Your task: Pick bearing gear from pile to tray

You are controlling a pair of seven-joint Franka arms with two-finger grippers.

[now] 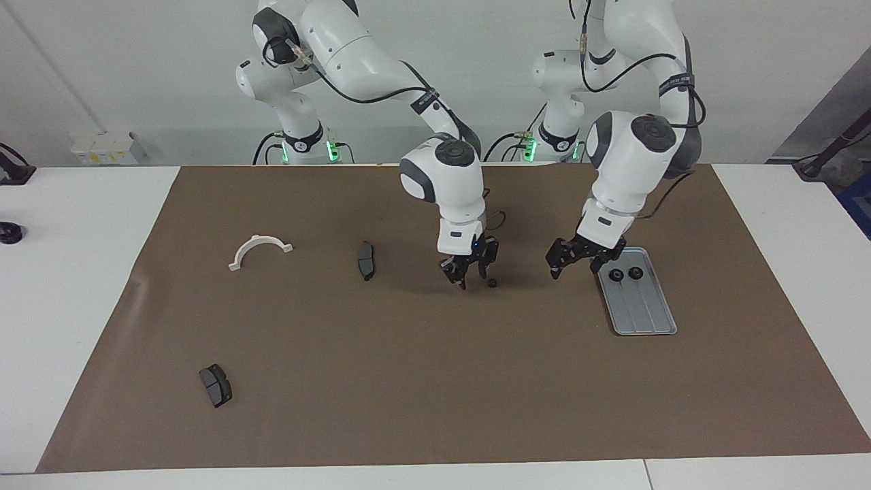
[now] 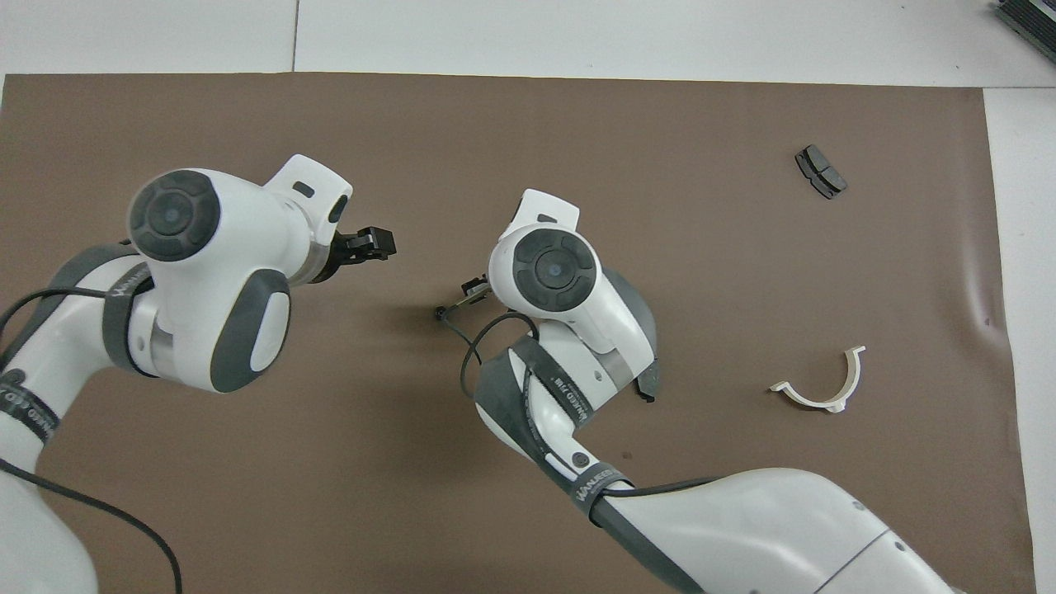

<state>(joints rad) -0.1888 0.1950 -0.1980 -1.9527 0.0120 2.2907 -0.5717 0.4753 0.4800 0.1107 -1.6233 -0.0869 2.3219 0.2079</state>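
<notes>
Hiding the tray (image 1: 643, 309) overhead: left arm (image 2: 206, 305); left pincer (image 1: 573, 267), right pincer (image 1: 473, 274) both open.

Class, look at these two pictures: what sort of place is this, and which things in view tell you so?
Most likely a robotics lab or test bench. Two white robot arms stand at a table under a brown mat, the left gripper and right gripper hovering over it, and small machine parts lie about: gears in a tray, brake pads.
</notes>
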